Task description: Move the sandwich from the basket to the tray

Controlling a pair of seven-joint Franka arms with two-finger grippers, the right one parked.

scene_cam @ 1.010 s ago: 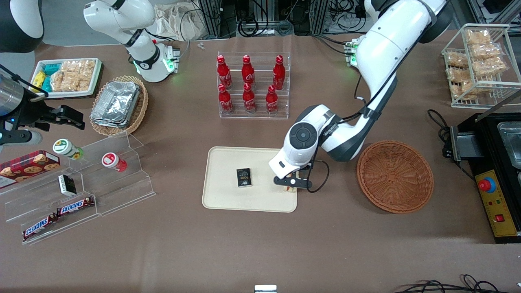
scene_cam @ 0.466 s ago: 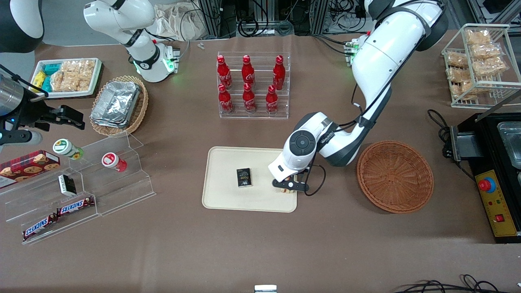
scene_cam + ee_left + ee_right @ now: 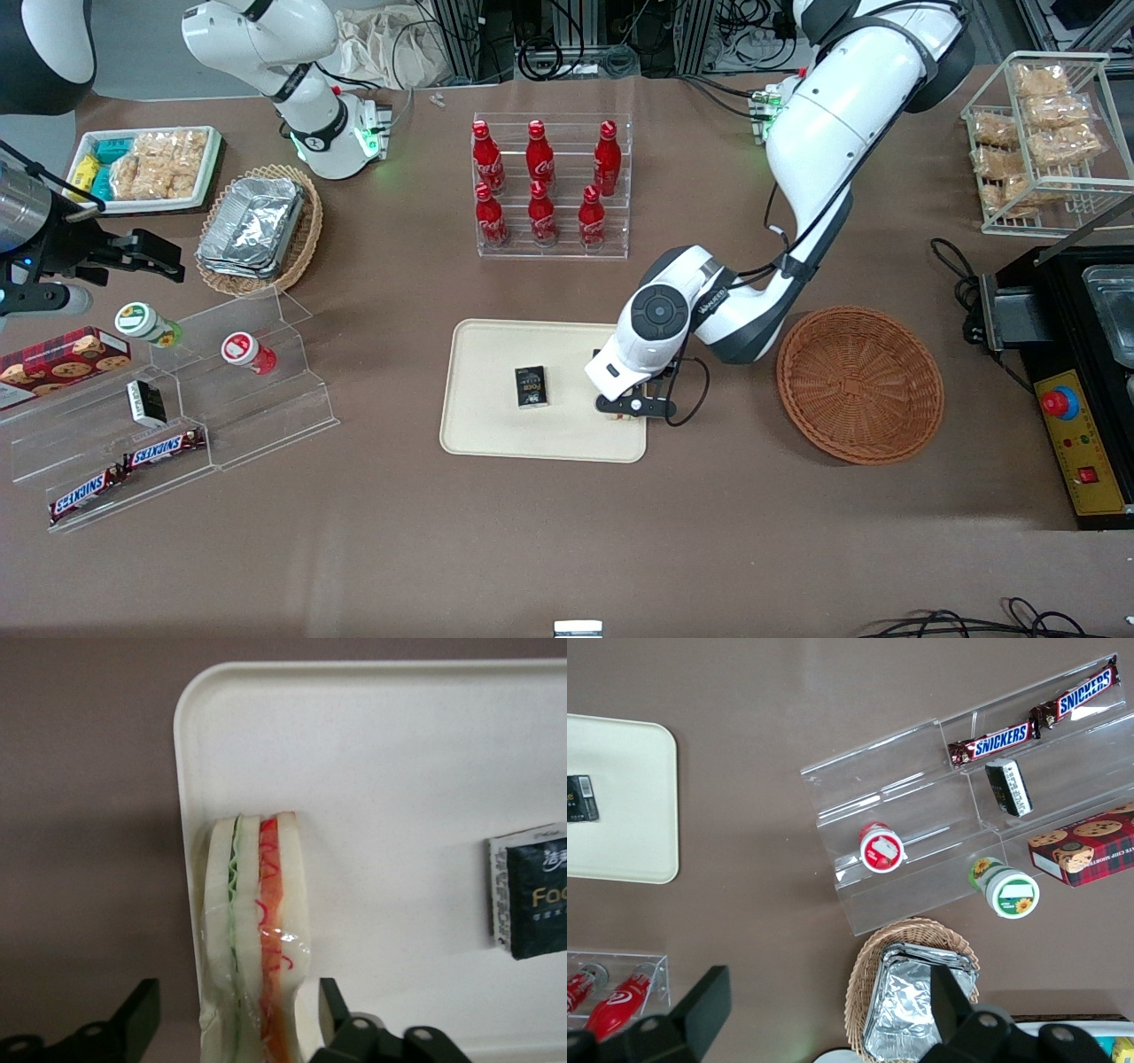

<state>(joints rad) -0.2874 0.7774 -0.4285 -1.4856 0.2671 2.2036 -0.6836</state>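
Two fingers spread wide, sandwich between, on tray

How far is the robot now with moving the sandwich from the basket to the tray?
Nearly done. The basket is empty, and the sandwich rests on the tray at its edge, beside a dark packet. The gripper is open around it, fingers apart. Only pulling the arm away looks left.

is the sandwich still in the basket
No, the basket holds nothing, and the sandwich rests on the edge of the tray between the open gripper fingers.
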